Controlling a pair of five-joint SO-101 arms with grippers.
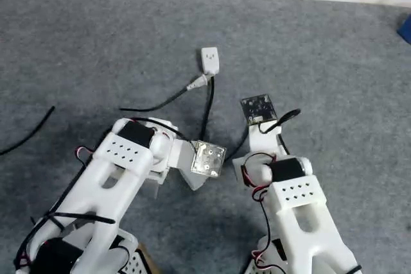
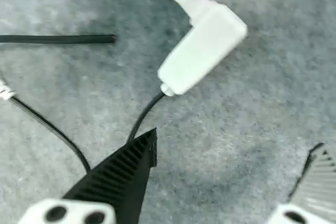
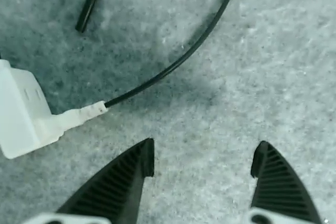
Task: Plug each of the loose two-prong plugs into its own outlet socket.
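Grey felt is spread over the desk [image 1: 334,62], and the white outlet socket [image 1: 210,60] is laid flat on it, slots up, just ahead of both arms, probably so a plug can be pressed in from above. Black cable [image 1: 207,104] is trailed from it back toward the arms. The left gripper [image 2: 233,142] and the right gripper [image 3: 205,147] are held wide apart above the felt with nothing grasped, likely readied for a pick.

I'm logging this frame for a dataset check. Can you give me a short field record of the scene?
surface: gray mat
socket: white, on the mat ahead of both arms
cable: black, runs from the socket toward the arms
left gripper: fingers open, empty, socket just ahead
right gripper: fingers open, empty
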